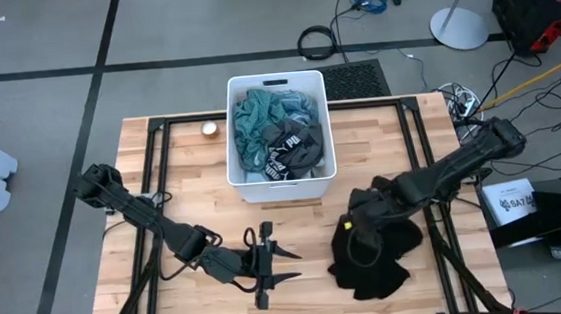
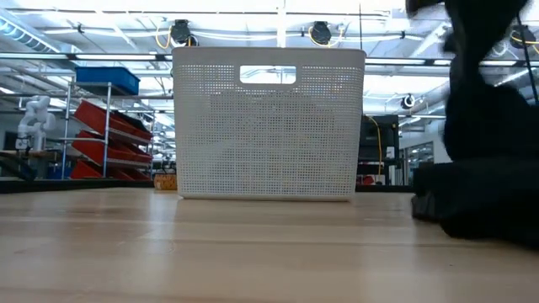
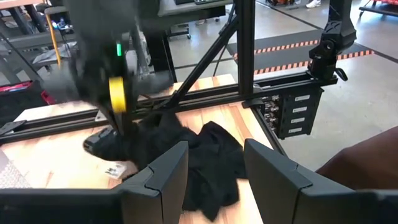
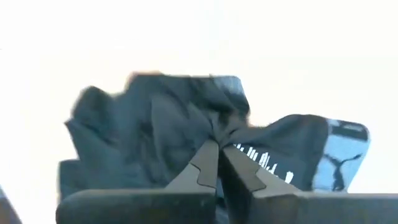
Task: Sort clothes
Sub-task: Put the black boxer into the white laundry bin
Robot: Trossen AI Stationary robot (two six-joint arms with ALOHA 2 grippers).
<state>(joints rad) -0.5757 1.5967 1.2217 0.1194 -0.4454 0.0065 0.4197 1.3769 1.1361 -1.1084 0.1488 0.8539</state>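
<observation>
The right gripper [image 1: 349,224] is pressed together, pinching the black garment [image 1: 374,255] on the surface right of the bin [image 1: 282,182]. Next: lift it clear. The left gripper [image 1: 269,263] waits spread, near-left.

The wooden table [image 1: 171,296] bears a white bin [image 1: 245,175], a black garment [image 1: 384,259] and a small round object [image 1: 209,130].

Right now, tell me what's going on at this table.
The robot is sorting clothes. Its right pincer is shut on a black garment lying on the table's right side. The left pincer waits open and empty above the front of the table. The white bin at the back holds teal and dark pieces.
</observation>
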